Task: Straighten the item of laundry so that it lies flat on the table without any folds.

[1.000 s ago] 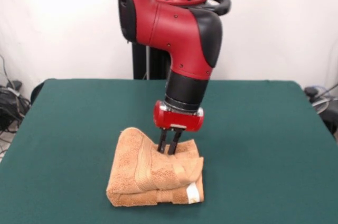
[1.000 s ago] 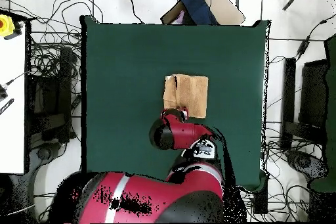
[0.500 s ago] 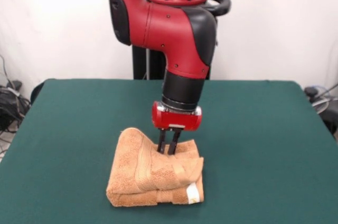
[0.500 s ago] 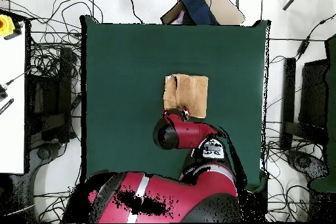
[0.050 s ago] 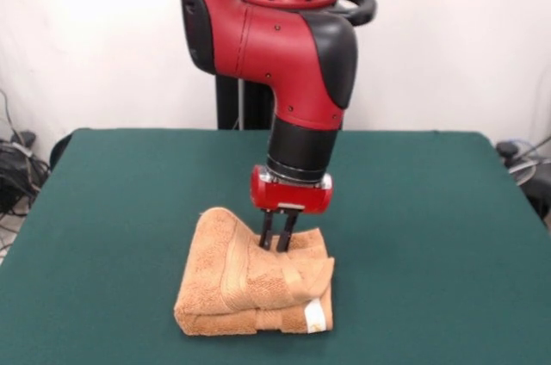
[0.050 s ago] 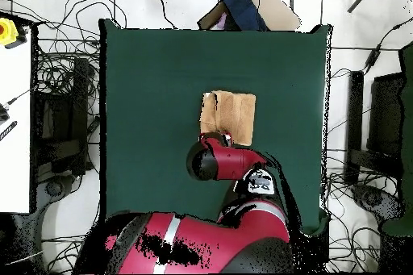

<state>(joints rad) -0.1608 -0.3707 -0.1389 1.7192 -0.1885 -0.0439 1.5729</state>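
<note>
1. The table (image 5: 103, 210) has a dark green top, and most of it lies bare around the cloth.
2. The arm (image 5: 288, 55), red and black, comes down over the middle of the table; in the overhead view it covers the table's near edge.
3. The towel (image 5: 250, 283), orange-tan, sits folded in 2 thick layers near the table's middle, toward the camera-side edge in the front view. Its top layer is rumpled and rises at the far side.
4. The gripper (image 5: 275, 246) stands upright at the towel's raised far edge, its 2 fingers narrow and nearly together, pinching the cloth there.
5. A white tag (image 5: 317, 314) shows at the towel's front right corner.
</note>
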